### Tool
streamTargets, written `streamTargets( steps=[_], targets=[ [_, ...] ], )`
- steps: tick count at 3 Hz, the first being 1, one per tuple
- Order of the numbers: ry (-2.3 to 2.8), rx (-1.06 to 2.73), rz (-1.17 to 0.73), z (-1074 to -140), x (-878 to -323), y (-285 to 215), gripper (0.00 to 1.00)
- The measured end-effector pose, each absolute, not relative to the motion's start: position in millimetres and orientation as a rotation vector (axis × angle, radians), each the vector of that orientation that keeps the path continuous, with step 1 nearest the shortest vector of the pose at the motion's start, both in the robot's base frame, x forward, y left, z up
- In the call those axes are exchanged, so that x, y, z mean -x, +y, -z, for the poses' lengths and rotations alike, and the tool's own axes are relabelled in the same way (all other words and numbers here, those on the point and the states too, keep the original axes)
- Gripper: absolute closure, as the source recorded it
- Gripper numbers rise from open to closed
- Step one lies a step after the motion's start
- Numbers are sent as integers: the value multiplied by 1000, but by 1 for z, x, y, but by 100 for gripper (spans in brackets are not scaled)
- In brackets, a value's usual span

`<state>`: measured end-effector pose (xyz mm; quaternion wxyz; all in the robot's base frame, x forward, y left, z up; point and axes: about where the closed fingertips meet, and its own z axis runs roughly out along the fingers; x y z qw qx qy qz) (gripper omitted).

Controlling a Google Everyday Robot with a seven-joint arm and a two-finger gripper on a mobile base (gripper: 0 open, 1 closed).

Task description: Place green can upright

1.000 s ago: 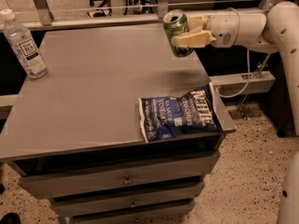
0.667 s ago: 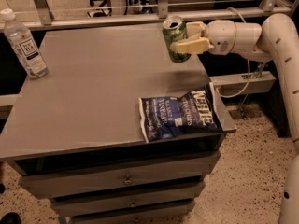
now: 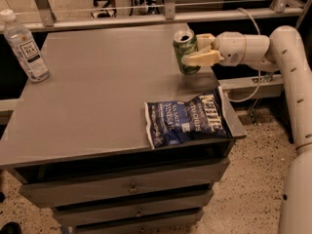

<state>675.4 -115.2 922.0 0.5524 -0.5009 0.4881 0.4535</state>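
Small shiny green metal can [image 3: 185, 52] held upright over the table's far right edge.
Your cream two-finger gripper [image 3: 197, 50] is clamped on its side. The base looks on or just above the grey metal tabletop [image 3: 97, 96], so confirm contact, then release. A blue chip bag [image 3: 187, 122] lies nearer, and a clear plastic bottle [image 3: 24, 48] stands far left, above a speckled floor [image 3: 253, 179].

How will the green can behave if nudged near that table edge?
The green can, held nearly upright in the gripper at the table edge, looks narrow and tall, so probably tippy. Smooth round metal: likely slippery, and would roll if toppled.
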Motion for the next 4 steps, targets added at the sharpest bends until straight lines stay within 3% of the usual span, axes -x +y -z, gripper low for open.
streamTargets(
  steps=[2, 3, 4],
  targets=[
    [1148, 1146, -1134, -896, -677, -120, 100],
    [1157, 1125, -1149, -888, -677, -122, 86],
    [1168, 1109, -1157, -882, -678, -124, 62]
  ],
)
